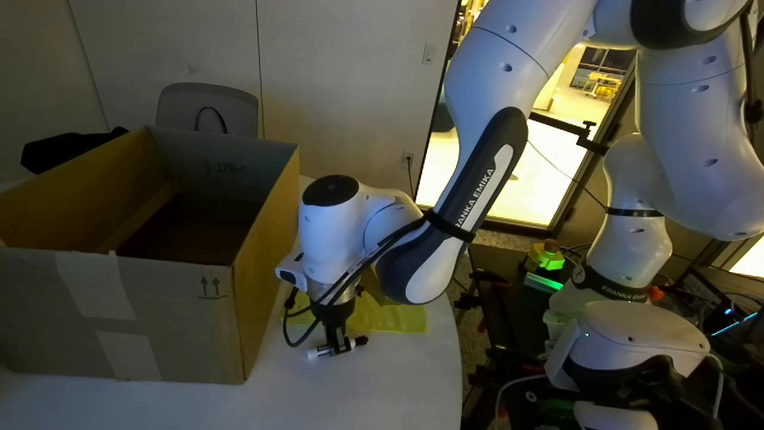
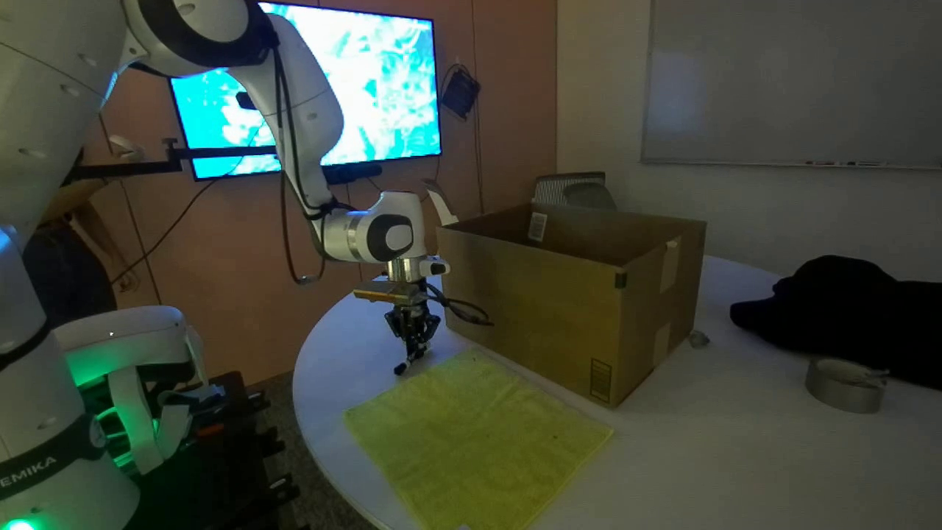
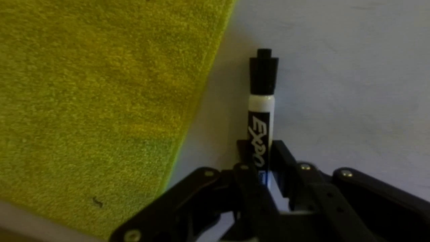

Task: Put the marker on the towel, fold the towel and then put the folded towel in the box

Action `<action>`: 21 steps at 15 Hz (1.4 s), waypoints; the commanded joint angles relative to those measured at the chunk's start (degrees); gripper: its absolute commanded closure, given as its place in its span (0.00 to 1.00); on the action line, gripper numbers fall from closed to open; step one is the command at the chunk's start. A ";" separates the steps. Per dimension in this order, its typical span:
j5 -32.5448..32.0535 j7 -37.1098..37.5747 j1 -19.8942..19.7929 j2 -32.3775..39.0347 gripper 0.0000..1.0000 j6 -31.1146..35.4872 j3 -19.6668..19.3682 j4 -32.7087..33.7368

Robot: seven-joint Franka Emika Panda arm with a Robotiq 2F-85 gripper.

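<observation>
In the wrist view the marker [image 3: 261, 104], black-capped with a white and black "Expo" barrel, lies between the two fingers of my gripper [image 3: 258, 149], which are closed against its sides. Its lower end is hidden behind the fingers. Low at the tabletop, the gripper [image 1: 338, 344] has the marker [image 1: 319, 352] sticking out on both sides in an exterior view. The yellow towel [image 2: 478, 442] lies flat and spread out beside the marker, not touching it. Beyond the towel stands the large brown cardboard box [image 2: 530, 309], open at the top; its visible floor [image 1: 185, 233] looks bare.
The box wall [image 1: 262, 286] rises close beside the arm. A roll of tape [image 2: 846, 386] and a dark cloth heap [image 2: 846, 309] lie past the box on the white round table [image 2: 736, 456]. The table's curved edge [image 1: 458, 364] is near the towel.
</observation>
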 commanded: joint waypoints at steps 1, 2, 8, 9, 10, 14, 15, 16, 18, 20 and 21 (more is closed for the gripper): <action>-2.93 -0.12 -0.23 -5.31 0.94 -2.93 -1.29 -3.06; -3.56 0.01 -0.46 -6.66 0.94 -3.71 -1.68 -3.90; -8.31 2.90 -3.18 -13.65 0.95 -3.29 -6.05 -9.55; -8.31 2.85 -4.44 -14.34 0.95 -3.29 -6.62 -10.28; -9.39 4.66 -4.80 -14.20 0.95 -2.35 -7.81 -10.75; -13.78 11.61 -5.85 -11.72 0.95 -0.84 -11.92 -10.75; -15.54 14.57 -5.36 -10.50 0.95 -0.12 -13.16 -10.61; -16.31 16.41 -5.15 -9.62 0.95 -0.08 -13.72 -10.42; -17.89 20.98 -4.06 -7.91 0.95 0.40 -14.92 -10.00; -18.60 24.48 -2.91 -6.67 0.95 0.19 -15.59 -9.72; -18.67 25.83 -2.36 -6.13 0.95 0.16 -15.86 -9.53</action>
